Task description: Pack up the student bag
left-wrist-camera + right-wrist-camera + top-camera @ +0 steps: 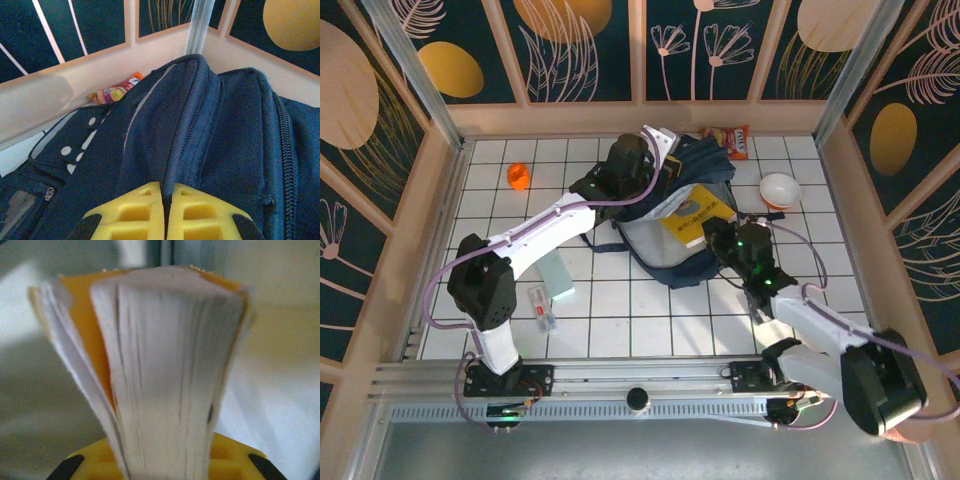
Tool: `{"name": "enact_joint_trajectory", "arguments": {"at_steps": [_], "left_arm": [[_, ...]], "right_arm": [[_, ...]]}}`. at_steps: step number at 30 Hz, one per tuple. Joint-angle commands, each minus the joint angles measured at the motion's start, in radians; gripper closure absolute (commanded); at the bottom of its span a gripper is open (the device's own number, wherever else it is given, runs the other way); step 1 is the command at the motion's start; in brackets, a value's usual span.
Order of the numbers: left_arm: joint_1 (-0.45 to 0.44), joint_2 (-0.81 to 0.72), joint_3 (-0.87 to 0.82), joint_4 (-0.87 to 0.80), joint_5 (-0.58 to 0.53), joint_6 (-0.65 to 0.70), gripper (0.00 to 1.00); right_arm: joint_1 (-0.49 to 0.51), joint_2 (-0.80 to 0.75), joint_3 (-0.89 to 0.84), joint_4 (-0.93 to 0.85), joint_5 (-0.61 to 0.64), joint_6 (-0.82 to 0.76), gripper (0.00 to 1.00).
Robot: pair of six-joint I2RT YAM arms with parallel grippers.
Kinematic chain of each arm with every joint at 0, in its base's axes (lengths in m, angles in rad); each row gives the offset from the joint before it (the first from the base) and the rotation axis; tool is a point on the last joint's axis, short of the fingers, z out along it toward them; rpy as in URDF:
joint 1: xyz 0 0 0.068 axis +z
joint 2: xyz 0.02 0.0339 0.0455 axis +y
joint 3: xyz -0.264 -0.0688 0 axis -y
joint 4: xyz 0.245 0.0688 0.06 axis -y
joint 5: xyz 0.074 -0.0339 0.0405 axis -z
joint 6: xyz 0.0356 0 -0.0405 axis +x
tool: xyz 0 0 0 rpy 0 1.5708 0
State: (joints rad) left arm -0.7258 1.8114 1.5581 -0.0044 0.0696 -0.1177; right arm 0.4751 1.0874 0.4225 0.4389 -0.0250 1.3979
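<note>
One student bag (710,165), of navy woven fabric with ridged zip seams, is seen lying on the far middle of the white tiled table (620,320), with its pale lining exposed towards the near side. Two grippers are counted. The left gripper (165,215), with yellow ribbed fingers, is clenched on a fold of the bag's fabric at its far left part. The right gripper (722,240) is clamped on one yellow-covered book (165,365), whose fanned paper pages are held over the bag's opening. One round white bowl (780,190) is set just right of the bag, one glossy snack packet (730,141) by the far wall, one rounded orange object (519,176) at the far left, and one pale flat block (558,275) and one small clear packet (542,308) at the near left.
</note>
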Motion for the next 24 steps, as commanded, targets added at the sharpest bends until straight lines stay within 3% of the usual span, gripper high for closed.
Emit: {"name": "enact_joint_trajectory", "arguments": {"at_steps": [1, 7, 12, 17, 19, 21, 22, 24], "left_arm": [[-0.002, -0.016, 0.065, 0.138, 0.027, -0.033, 1.00], [0.000, -0.011, 0.077, 0.138, 0.051, -0.028, 1.00], [0.000, -0.009, 0.080, 0.138, 0.069, -0.035, 1.00], [-0.001, -0.004, 0.085, 0.130, 0.065, -0.028, 1.00], [-0.001, -0.003, 0.087, 0.122, 0.050, -0.022, 1.00], [-0.001, 0.001, 0.088, 0.107, 0.016, -0.008, 1.00], [0.000, 0.002, 0.085, 0.102, 0.001, -0.003, 1.00], [0.002, 0.007, 0.082, 0.091, -0.023, 0.008, 1.00]], "right_arm": [[0.036, 0.097, 0.071, 0.297, 0.213, 0.047, 1.00], [0.045, 0.328, 0.161, 0.464, 0.267, -0.001, 1.00], [0.045, 0.524, 0.227, 0.562, 0.285, 0.054, 0.99], [0.040, 0.646, 0.314, 0.439, 0.260, 0.112, 0.90], [0.038, 0.670, 0.326, 0.373, 0.224, 0.139, 0.75], [0.041, 0.664, 0.315, 0.305, 0.205, 0.159, 0.43], [0.043, 0.650, 0.308, 0.277, 0.196, 0.158, 0.36], [0.043, 0.614, 0.284, 0.220, 0.167, 0.150, 0.30]]}}
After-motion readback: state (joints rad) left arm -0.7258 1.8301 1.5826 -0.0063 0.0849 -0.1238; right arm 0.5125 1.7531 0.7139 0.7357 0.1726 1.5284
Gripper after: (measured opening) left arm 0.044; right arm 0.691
